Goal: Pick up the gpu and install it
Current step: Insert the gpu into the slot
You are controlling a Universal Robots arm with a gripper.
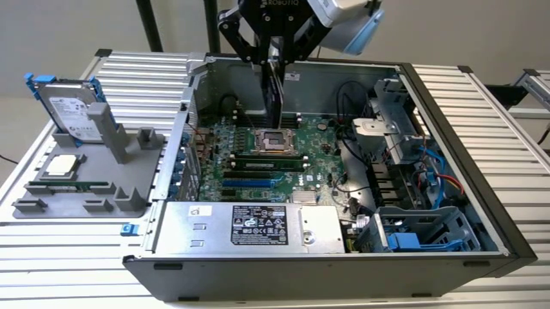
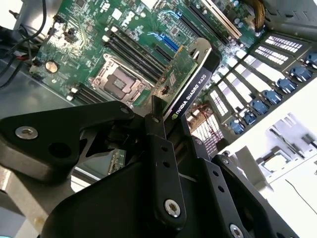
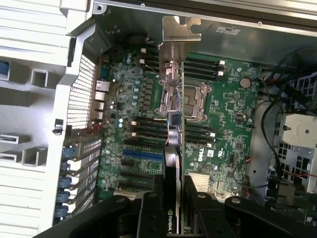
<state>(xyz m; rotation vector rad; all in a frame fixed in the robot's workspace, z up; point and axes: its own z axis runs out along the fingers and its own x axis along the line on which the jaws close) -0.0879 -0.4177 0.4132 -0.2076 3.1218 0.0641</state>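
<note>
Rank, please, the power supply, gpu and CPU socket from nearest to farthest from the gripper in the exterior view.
1. gpu, clamped in the gripper.
2. CPU socket, below it on the motherboard.
3. power supply, toward the exterior view's bottom edge.

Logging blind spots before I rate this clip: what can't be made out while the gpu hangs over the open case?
Exterior view: the claw is cut off by the top edge above its fingers.
Exterior view: the gpu is edge-on; whether its lower end touches the motherboard cannot be told.
First wrist view: the gpu covers the motherboard strip behind it.
Both wrist views: the claw hides the gpu's gripped end.
</note>
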